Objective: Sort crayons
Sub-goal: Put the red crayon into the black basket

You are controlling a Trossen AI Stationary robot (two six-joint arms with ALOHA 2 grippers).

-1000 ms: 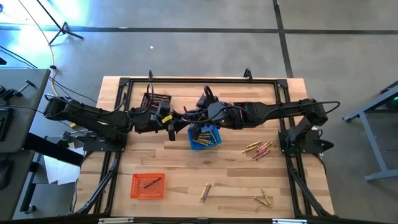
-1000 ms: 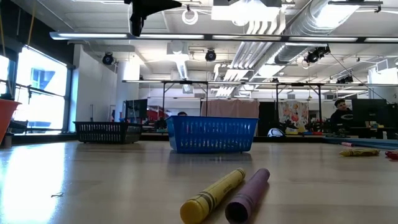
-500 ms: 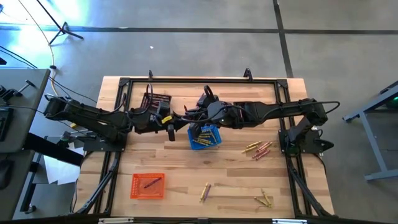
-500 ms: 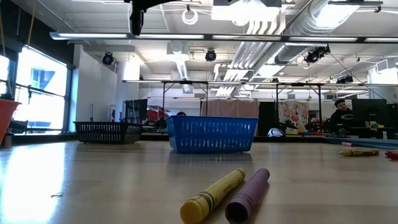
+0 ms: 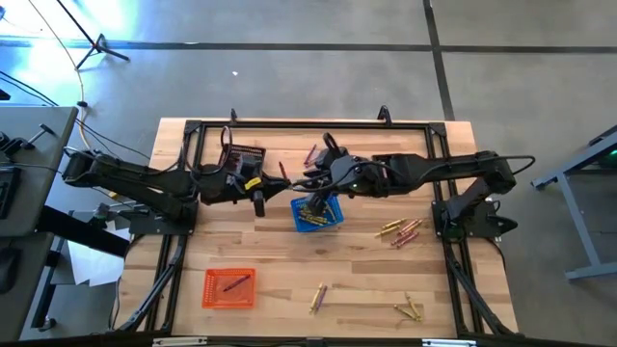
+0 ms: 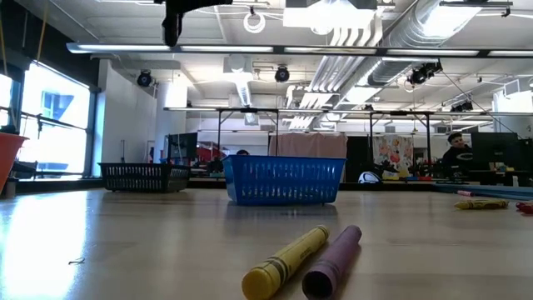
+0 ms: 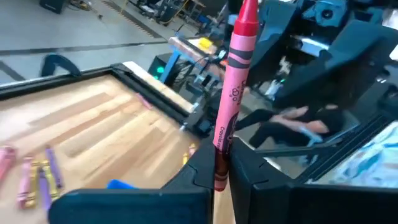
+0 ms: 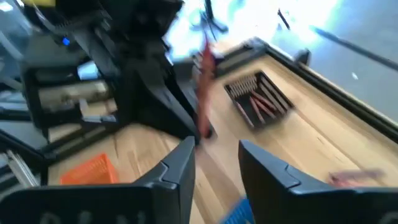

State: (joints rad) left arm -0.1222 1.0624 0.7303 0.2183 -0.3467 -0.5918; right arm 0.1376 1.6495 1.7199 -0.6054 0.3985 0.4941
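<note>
A red-pink crayon (image 7: 236, 93) stands up from my left gripper (image 7: 222, 173), which is shut on it high above the table's middle, between the black basket (image 5: 246, 157) and the blue basket (image 5: 317, 213). In the high view this crayon (image 5: 282, 172) shows just right of my left gripper (image 5: 277, 184). My right gripper (image 8: 216, 163) is open and holds nothing. It faces the crayon (image 8: 204, 93) from a short way to the right (image 5: 307, 179). The black basket (image 8: 258, 99) holds red crayons and the blue one yellow ones. My left gripper pinches the crayon's lower end (image 7: 221, 167) between its two fingers. The fingers come about level from the table's left and lie across the crayon. The crayon is lifted clear of everything, nearly upright, with its tip above the fingers.
An orange basket (image 5: 229, 287) sits at the near left. Loose crayons lie at the right (image 5: 400, 230), near the front edge (image 5: 317, 297) (image 5: 410, 310), and a few at the far middle. A yellow and a purple crayon (image 6: 287, 258) lie close to the low camera.
My right gripper has drawn back a little toward the table's right, away from my left gripper, which it stood against before. My left gripper has shifted a little toward the table's left. The red-pink crayon now shows in the gap between them, with my left gripper.
</note>
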